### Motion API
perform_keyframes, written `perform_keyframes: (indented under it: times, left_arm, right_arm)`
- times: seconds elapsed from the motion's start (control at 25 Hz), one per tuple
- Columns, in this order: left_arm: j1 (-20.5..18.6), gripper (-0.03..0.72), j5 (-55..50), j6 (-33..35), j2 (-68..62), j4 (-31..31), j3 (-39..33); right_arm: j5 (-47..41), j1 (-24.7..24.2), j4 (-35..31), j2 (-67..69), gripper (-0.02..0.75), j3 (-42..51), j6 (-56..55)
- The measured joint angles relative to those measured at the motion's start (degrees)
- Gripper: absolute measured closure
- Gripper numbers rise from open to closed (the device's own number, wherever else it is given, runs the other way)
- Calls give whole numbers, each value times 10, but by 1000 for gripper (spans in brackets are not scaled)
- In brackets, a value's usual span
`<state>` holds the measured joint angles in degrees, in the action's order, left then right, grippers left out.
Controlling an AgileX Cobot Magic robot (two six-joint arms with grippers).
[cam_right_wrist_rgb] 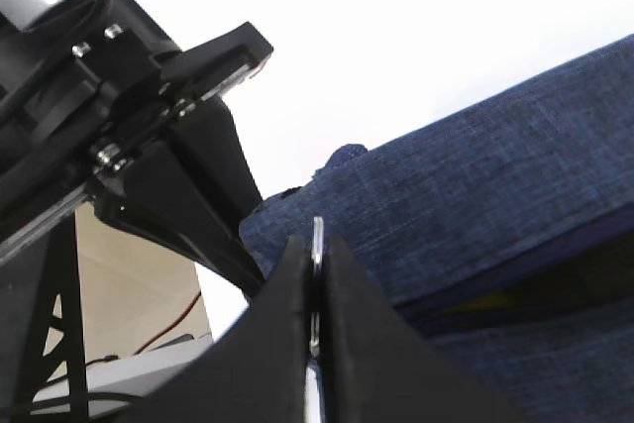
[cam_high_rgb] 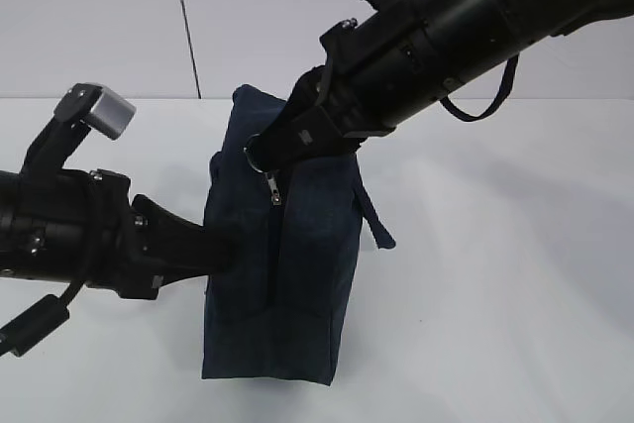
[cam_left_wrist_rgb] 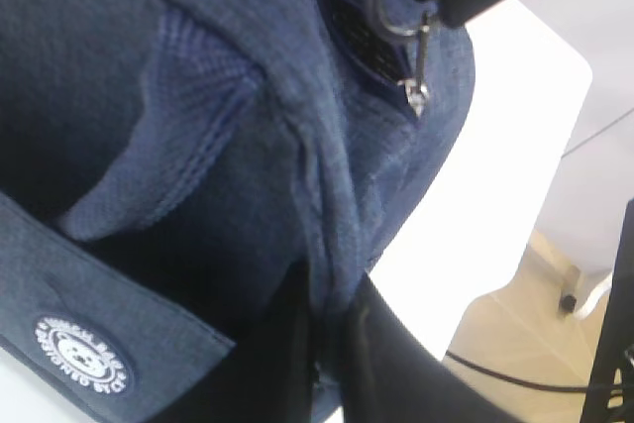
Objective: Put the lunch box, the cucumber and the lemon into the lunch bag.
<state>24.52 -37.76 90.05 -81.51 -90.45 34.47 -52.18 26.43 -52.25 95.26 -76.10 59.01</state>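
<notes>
The navy lunch bag (cam_high_rgb: 297, 284) stands on the white table, its zipper running down the near face. My left gripper (cam_high_rgb: 223, 250) is shut on a fold of fabric at the bag's left side; in the left wrist view the cloth (cam_left_wrist_rgb: 332, 274) is pinched between the fingers (cam_left_wrist_rgb: 396, 364). My right gripper (cam_high_rgb: 272, 146) is shut on the metal ring pull (cam_right_wrist_rgb: 318, 235) at the top of the zipper, the ring edge-on between its fingers. A thin yellow sliver (cam_right_wrist_rgb: 495, 296) shows in the dark slit of the bag (cam_right_wrist_rgb: 495, 195). Lunch box, cucumber and lemon are hidden.
The bag's short strap (cam_high_rgb: 379, 220) hangs down its right side. White table (cam_high_rgb: 495, 294) spreads around the bag. The table's edge, with floor and cables beyond it (cam_left_wrist_rgb: 515, 344), shows in the left wrist view.
</notes>
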Motion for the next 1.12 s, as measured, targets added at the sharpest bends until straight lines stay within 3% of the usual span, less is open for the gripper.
perform_keyframes:
  times: [0.76,1.12]
  left_arm:
    - [0,677,1,70,-40,-108,0]
    - [0,677,4,94,-41,-118,0]
  right_arm:
    - [55,0,-24,28,717,0,49]
    - [91,0,-18,39,717,0,49]
